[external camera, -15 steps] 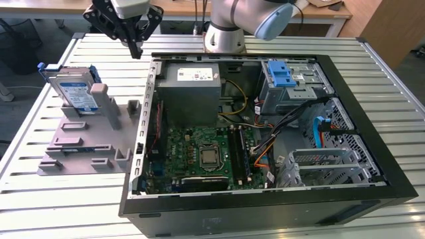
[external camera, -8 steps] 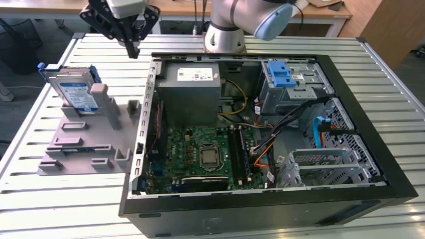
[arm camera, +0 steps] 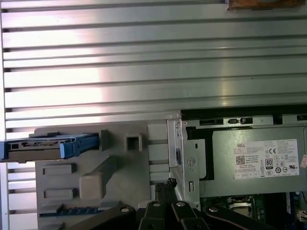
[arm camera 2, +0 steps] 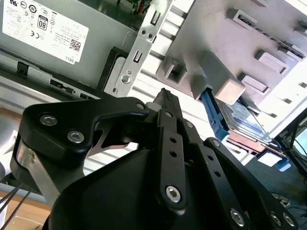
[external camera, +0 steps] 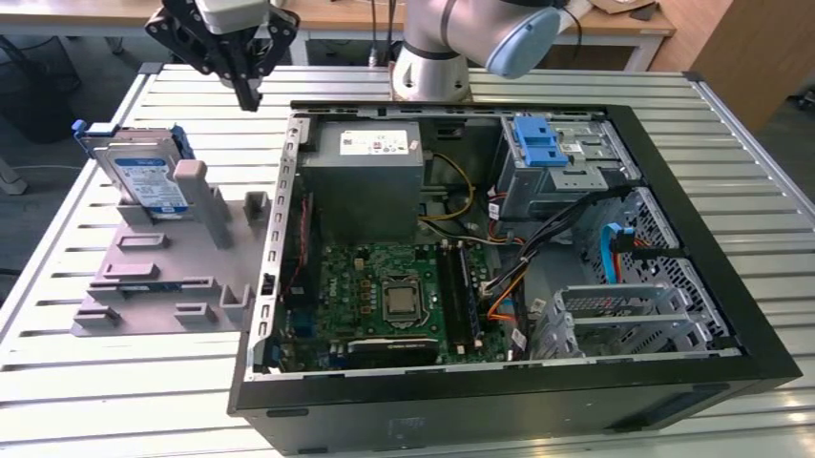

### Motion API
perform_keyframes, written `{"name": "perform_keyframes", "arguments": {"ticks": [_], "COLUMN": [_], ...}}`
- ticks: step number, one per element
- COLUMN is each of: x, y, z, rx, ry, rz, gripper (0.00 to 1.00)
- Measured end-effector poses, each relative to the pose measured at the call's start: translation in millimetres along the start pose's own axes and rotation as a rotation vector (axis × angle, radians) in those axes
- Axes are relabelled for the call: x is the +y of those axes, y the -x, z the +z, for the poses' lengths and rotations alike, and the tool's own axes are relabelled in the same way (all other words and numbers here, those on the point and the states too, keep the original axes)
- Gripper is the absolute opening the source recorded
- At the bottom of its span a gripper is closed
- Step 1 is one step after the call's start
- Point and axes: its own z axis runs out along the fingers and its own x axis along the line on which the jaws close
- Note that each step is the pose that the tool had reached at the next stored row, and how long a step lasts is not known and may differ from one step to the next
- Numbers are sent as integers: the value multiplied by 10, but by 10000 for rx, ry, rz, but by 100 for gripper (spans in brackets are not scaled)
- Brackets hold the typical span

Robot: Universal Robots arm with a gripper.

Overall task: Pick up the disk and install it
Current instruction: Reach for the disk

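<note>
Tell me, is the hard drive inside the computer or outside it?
Outside. The disk stands on edge in the grey holder on the table, beside the open computer case, at the exterior view's left.

I watch the whole computer case (external camera: 510,258) from high above in the exterior view, while both wrist views, close in, share the power supply (arm camera: 254,163).

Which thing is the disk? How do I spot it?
Find the big open computer case; on the exterior view's left of it sits a grey plastic holder. The disk stands on edge at that holder's far end: flat and silver with a blue-and-white label in a blue frame, unlike the plain grey blocks around it.
</note>
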Motion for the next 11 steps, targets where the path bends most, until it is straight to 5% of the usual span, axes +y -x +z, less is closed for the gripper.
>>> {"name": "perform_keyframes", "arguments": {"ticks": [11], "x": [33], "y": [-101], "z": [6], "rx": [0], "ry": [0], "rz": [-1], "gripper": [11]}}
